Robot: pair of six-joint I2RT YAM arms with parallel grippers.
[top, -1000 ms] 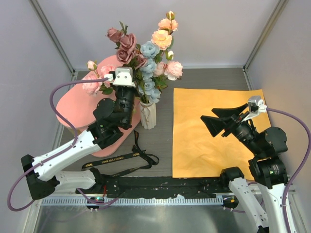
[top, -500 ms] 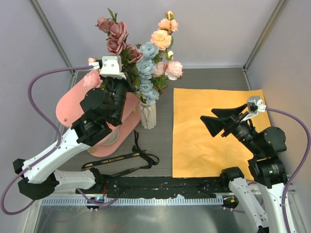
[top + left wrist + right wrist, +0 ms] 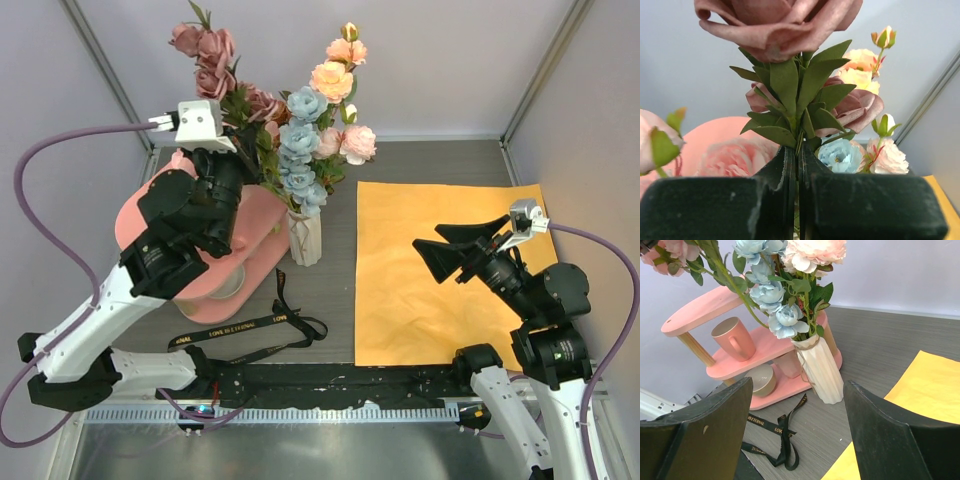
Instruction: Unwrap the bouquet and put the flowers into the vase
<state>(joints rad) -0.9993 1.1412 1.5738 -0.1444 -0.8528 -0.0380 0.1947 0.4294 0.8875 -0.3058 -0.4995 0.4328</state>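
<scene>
While your left gripper (image 3: 796, 155) clamps the slanted stem of the dusky mauve artificial rose (image 3: 775, 25), the white ribbed ceramic vase (image 3: 304, 238) sits below-right, along that stem; right gripper (image 3: 797, 390) is wide open, empty.

The white ribbed ceramic vase (image 3: 305, 238) stands on the desk (image 3: 330, 300) with artificial flowers (image 3: 300, 150) in it. A pink wooden shelf (image 3: 132, 222) is to its left, an orange paper sheet (image 3: 420, 290) to its right, and a black printed ribbon (image 3: 250, 330) in front.

I count one vase (image 3: 305, 238), one paper sheet (image 3: 440, 270), one ribbon (image 3: 250, 330) and one shelf (image 3: 262, 218) holding at least two cups: a pink mug (image 3: 733, 338) and a tan cup (image 3: 761, 381). The flowers (image 3: 300, 140) are too bunched for me to count.
</scene>
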